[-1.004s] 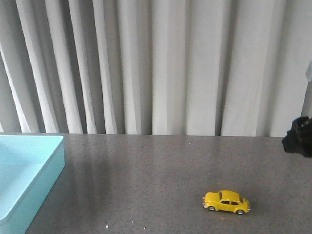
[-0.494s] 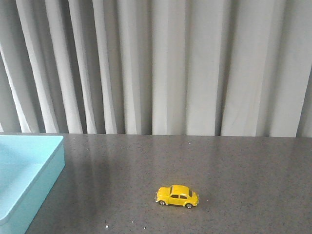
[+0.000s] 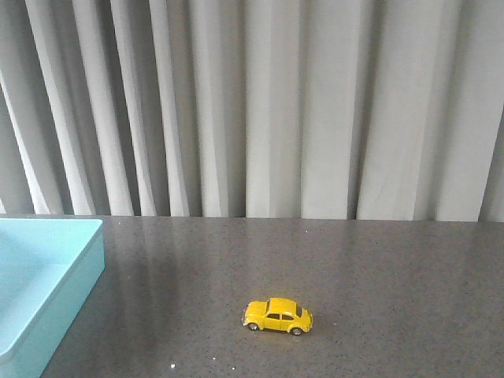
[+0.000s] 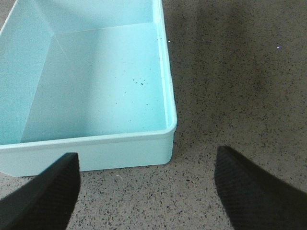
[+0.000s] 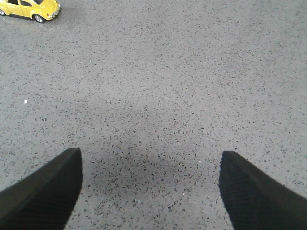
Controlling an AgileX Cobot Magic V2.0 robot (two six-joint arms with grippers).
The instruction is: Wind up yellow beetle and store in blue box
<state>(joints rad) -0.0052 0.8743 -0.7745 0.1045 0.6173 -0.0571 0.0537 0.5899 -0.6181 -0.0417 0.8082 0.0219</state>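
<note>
The yellow beetle [image 3: 277, 316] stands on its wheels on the dark speckled table, near the front middle in the front view. It also shows at the edge of the right wrist view [image 5: 31, 8], far from the fingers. The blue box [image 3: 79, 268] sits at the table's left; in the left wrist view its near wall [image 4: 120, 151] lies just beyond the fingers and it holds nothing. My left gripper [image 4: 146, 191] is open and empty over bare table by the box's corner. My right gripper [image 5: 151, 189] is open and empty over bare table. Neither gripper shows in the front view.
A grey pleated curtain [image 3: 260, 110] hangs behind the table's far edge. The speckled tabletop [image 3: 378, 268] stretches between the box and the right side. Small white specks lie near the front edge [image 3: 172, 365].
The beetle has rolled leftward across the table, from the right side to near the middle, slowing at the end. The dark right arm seen at the right edge has left the front view.
</note>
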